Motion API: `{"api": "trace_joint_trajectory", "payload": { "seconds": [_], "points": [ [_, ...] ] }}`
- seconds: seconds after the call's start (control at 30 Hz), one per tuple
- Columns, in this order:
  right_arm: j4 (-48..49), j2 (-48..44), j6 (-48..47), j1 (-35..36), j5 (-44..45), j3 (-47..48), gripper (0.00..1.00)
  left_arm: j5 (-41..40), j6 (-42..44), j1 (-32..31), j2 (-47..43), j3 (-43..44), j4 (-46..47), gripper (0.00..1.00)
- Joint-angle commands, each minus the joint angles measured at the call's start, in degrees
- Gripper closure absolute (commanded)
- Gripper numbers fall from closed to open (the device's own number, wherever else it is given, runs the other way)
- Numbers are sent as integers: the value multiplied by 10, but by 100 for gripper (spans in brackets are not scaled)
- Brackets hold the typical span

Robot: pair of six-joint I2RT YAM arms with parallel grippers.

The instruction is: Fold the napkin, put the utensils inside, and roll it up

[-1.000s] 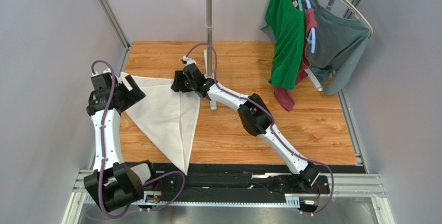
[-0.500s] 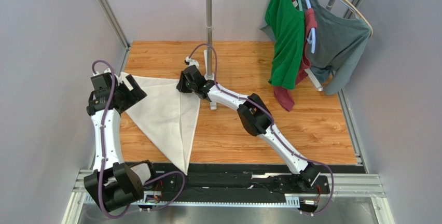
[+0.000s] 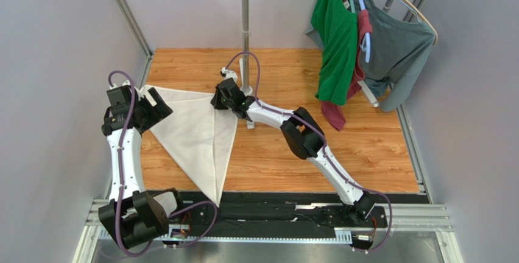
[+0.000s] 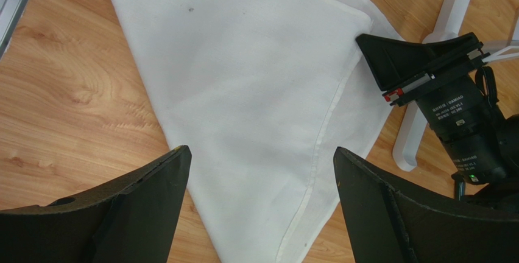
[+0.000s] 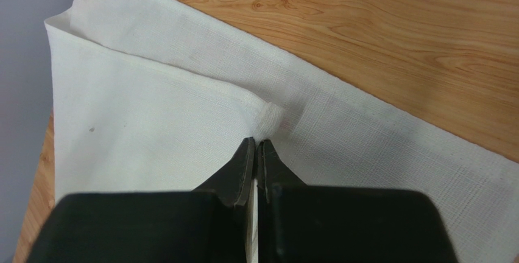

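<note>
The white napkin [image 3: 195,135] lies on the wooden table folded into a triangle, its point toward the near edge. My right gripper [image 3: 218,100] is at the far right corner, shut on a small bunched pinch of the upper layer's hem [image 5: 268,119]; the right gripper [image 5: 256,142] has its jaws pressed together. My left gripper [image 3: 155,101] hovers over the napkin's far left corner. In the left wrist view the left gripper [image 4: 262,150] is wide open above the napkin [image 4: 243,80], holding nothing, and the right gripper [image 4: 420,56] shows at the cloth's edge. The utensils are out of view.
A white pole stand [image 3: 245,31] rises just behind the right gripper, its feet [image 3: 250,123] resting on the table [image 3: 365,141]. A green shirt [image 3: 335,38] and a grey shirt [image 3: 396,44] hang at the far right. Metal frame rails border the table.
The right gripper's jaws have closed on the napkin's hem and its wrist has shifted slightly right, drawing that corner along. The left arm has not moved.
</note>
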Motion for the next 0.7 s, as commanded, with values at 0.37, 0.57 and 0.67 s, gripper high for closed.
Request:
{"api": "trace_joint_trajectory", "payload": {
  "seconds": [0.37, 0.57, 0.67],
  "points": [
    [104, -114, -22, -5, 39, -83, 100, 14, -1, 3, -8, 2, 13, 4],
    [108, -139, -34, -5, 64, -114, 100, 14, -2, 3, -10, 0, 14, 4],
    [106, -150, -40, -5, 82, -125, 100, 18, -2, 3, -10, 0, 14, 4]
  ]
}}
